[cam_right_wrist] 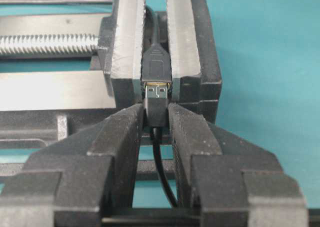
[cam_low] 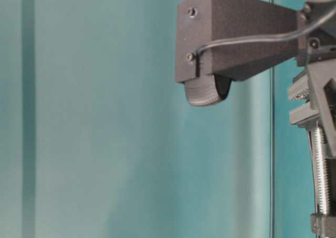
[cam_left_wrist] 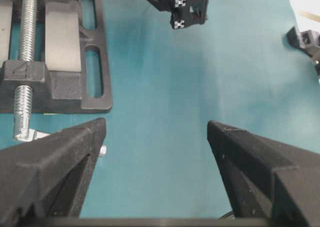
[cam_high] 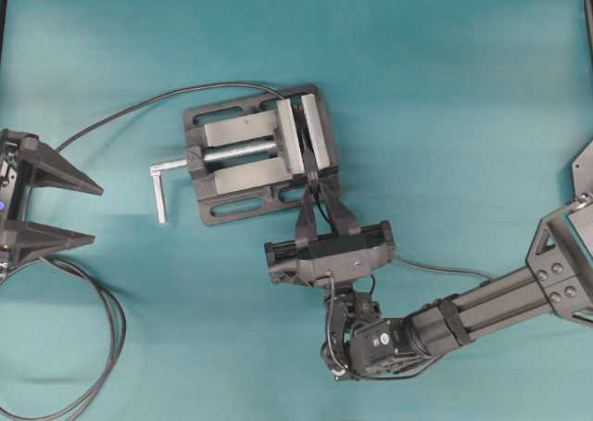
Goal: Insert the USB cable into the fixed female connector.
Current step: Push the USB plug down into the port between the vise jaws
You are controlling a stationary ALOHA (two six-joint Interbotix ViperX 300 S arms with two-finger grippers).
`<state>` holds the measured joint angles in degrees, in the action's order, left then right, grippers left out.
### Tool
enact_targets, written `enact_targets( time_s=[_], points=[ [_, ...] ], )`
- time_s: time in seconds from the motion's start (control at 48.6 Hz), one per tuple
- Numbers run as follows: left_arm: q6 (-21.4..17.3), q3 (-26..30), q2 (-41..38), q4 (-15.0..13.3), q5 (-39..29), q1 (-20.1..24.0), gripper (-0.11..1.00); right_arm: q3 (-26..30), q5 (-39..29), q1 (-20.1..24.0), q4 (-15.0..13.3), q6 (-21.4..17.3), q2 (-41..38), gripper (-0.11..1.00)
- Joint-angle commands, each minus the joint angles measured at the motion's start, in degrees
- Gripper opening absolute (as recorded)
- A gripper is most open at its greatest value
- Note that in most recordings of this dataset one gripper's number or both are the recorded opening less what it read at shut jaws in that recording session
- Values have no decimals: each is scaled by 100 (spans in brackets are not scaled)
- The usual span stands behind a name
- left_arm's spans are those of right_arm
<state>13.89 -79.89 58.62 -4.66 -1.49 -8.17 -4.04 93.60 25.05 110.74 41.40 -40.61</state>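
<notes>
In the right wrist view my right gripper (cam_right_wrist: 156,112) is shut on the small black plug of the USB cable (cam_right_wrist: 156,111), whose thin cable (cam_right_wrist: 161,162) trails back between the fingers. The plug's metal tip sits at the mouth of the fixed female connector (cam_right_wrist: 156,67), with a short stretch of metal showing. The connector is clamped between the jaws of the grey vise (cam_right_wrist: 125,42). Overhead, the right gripper (cam_high: 319,187) is at the vise's (cam_high: 232,194) near right edge. My left gripper (cam_high: 96,215) (cam_left_wrist: 156,124) stands open and empty at the far left.
The connector's long dark cable (cam_high: 102,347) leaves the vise's top, runs left and loops by the left arm. The vise's L-shaped handle (cam_high: 161,184) sticks out toward the left gripper. The USB cable (cam_high: 445,270) trails right under the right arm. Teal mat (cam_high: 445,87) covers the table.
</notes>
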Motion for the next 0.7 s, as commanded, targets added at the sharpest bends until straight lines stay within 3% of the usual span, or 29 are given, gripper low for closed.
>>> enact_targets(
  time_s=[0.0, 0.679],
  points=[
    [62, 79, -53, 9, 53, -18, 100, 18, 44, -105, -35, 0, 396, 21],
    [53, 62, -53, 9, 26, -9, 100, -308, -88, -325, -105, -18, 466, 21]
  ],
)
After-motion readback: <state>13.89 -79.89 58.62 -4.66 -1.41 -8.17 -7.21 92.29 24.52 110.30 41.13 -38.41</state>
